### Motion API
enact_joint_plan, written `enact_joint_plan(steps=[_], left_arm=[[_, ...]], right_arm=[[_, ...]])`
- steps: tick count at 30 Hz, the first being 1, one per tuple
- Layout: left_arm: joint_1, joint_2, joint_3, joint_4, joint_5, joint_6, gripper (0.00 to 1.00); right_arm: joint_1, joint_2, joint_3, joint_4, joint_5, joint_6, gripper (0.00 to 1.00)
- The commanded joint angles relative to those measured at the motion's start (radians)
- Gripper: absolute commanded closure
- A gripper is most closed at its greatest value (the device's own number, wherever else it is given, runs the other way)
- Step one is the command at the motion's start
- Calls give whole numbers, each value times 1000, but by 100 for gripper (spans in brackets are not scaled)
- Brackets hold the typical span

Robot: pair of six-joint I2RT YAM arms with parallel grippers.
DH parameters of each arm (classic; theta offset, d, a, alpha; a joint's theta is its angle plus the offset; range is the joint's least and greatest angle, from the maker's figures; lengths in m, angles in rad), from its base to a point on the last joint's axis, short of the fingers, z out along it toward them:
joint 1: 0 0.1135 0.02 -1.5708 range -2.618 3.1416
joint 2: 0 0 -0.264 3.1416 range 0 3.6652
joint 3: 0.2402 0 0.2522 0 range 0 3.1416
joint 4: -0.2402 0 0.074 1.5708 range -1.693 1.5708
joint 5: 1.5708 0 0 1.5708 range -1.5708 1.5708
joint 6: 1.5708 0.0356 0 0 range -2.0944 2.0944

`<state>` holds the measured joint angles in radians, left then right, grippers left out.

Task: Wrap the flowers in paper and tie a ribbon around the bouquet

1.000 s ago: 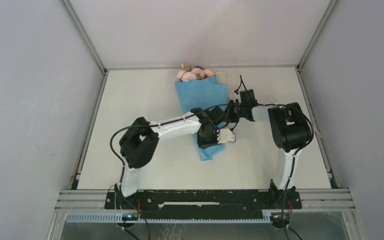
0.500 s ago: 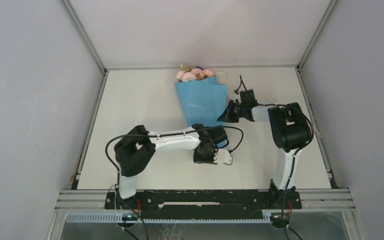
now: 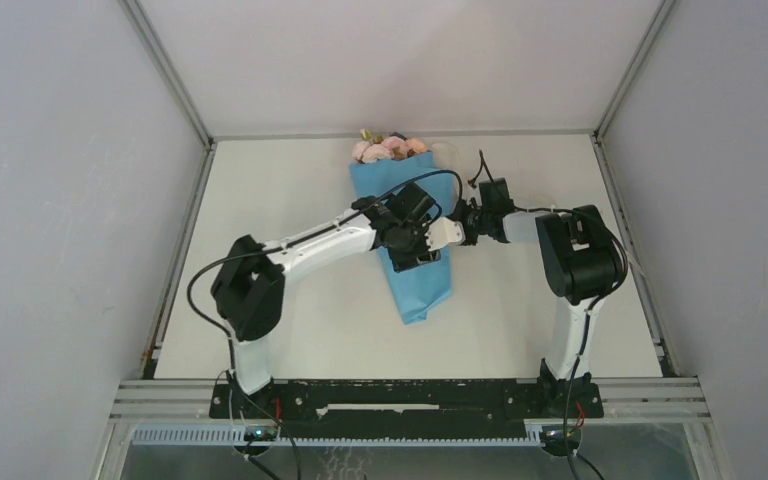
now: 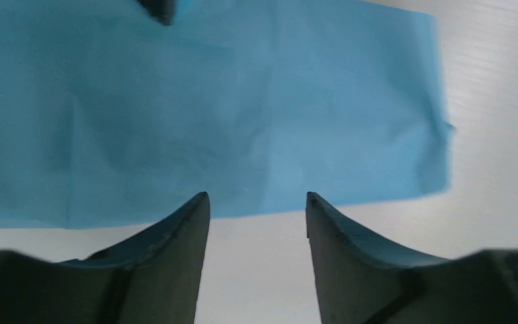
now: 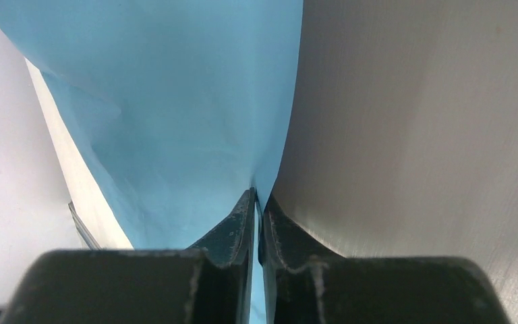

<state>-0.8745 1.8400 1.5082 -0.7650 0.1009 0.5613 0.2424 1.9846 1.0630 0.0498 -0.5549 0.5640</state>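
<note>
Right fingers [image 5: 233, 229] apparently around paper [image 5: 175, 101]

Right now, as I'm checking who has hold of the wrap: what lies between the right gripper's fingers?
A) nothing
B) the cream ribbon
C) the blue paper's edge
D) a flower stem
C: in the right wrist view the right gripper is nearly closed on an edge of the paper, which runs down between its fingers.

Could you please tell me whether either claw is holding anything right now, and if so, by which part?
The right claw pinches the paper by its edge. The left claw is open above the paper and holds nothing.
</note>
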Motion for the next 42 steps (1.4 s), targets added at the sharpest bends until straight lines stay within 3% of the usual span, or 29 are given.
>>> enact_joint_plan(steps=[1, 6, 10, 13, 21, 26, 31, 35, 42], left_arm=[[-16, 132, 13, 85, -65, -1, 37], [-96, 154, -100, 98, -97, 110, 34], [-110, 166, -143, 97, -99, 117, 34], [-110, 171, -155, 98, -98, 108, 34], [-109, 164, -174, 89, -98, 103, 34], [-94, 162, -184, 87, -95, 103, 33], [-67, 162, -188, 84, -54, 101, 33], [-46, 155, -202, 80, -31, 108, 34], [-16, 141, -213, 65, -44, 136, 33]], right_arm=[[3, -37, 6, -21, 51, -21, 83], [-32, -114, 6, -84, 91, -71, 75], [-53, -211, 40, -145, 183, -155, 70], [-52, -221, 75, -116, 130, -203, 62], [-37, 21, 301, -145, 24, -133, 50], [-9, 109, 350, -122, 37, -115, 49], [7, 216, 482, -208, 58, -123, 46], [9, 250, 493, -173, 42, -88, 39], [34, 297, 497, -77, -79, 18, 38]])
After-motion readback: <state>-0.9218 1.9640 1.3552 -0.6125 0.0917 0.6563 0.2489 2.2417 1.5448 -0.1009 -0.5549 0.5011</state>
